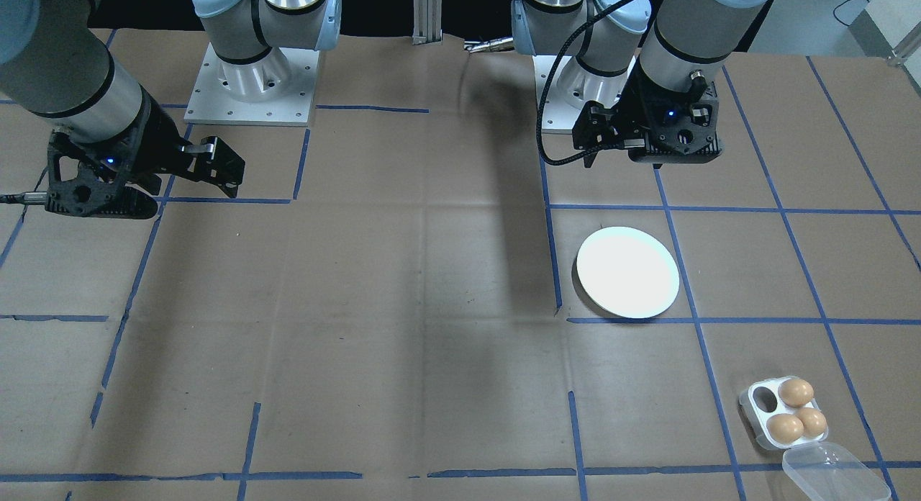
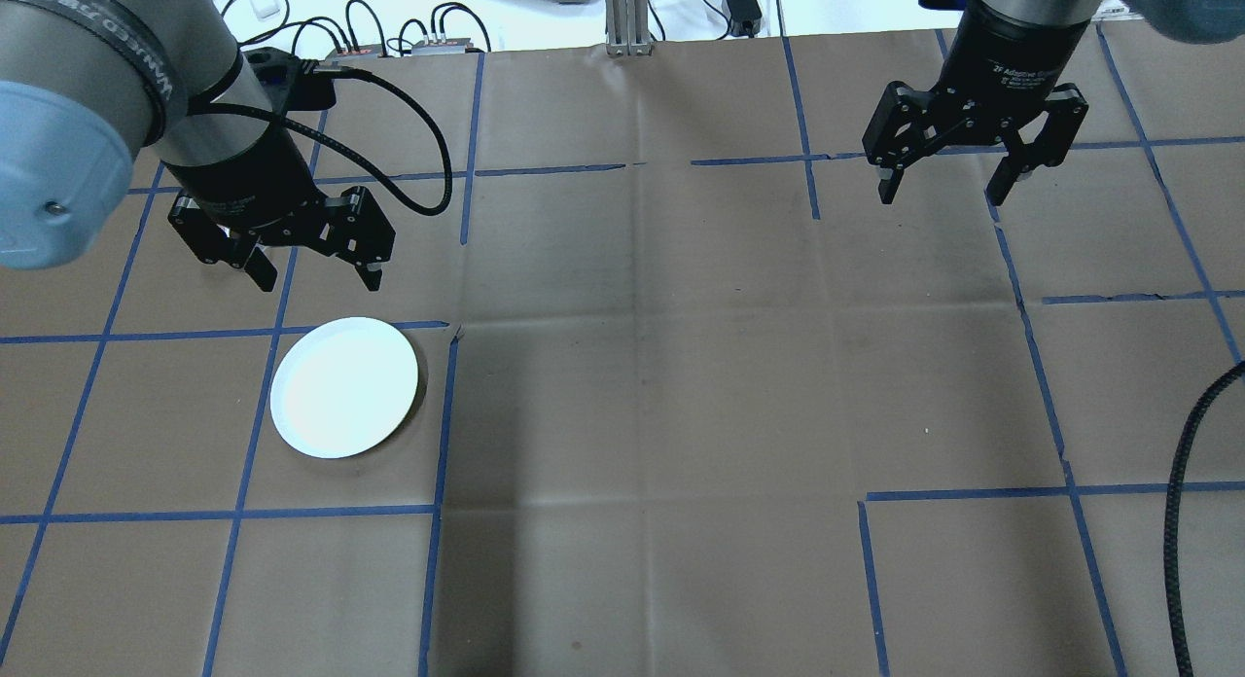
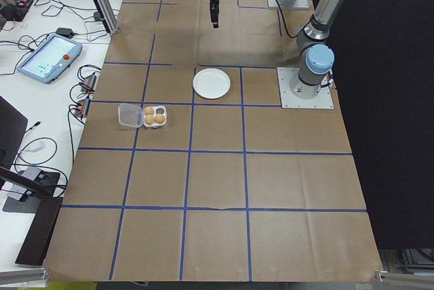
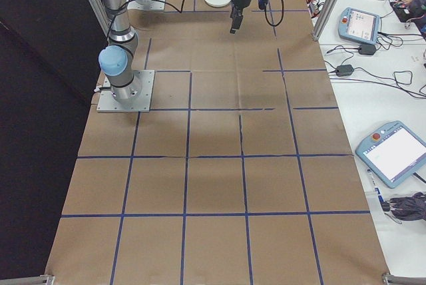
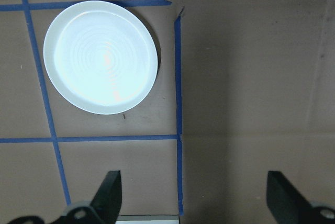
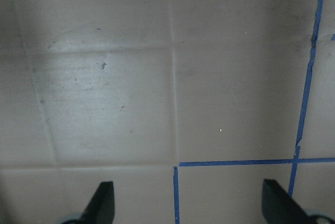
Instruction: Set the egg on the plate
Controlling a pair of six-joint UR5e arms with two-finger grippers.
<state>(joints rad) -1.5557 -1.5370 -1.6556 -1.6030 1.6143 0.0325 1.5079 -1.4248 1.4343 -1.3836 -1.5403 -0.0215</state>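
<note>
With both pincers released and empty above the tabletop [image 1: 403, 285], the left pincer [image 2: 303, 261] hangs at 12 o'clock of the bare plate [image 1: 627, 273], while the eggs [image 1: 795, 411] wait in their tray [image 1: 757, 402] at 5 o'clock of it, ready for picking.

I get even overhead light; the plate [image 1: 627, 272] glares white and featureless, a broad soft shadow crosses the bench [image 1: 432, 342] centre, focus stays sharp.
</note>
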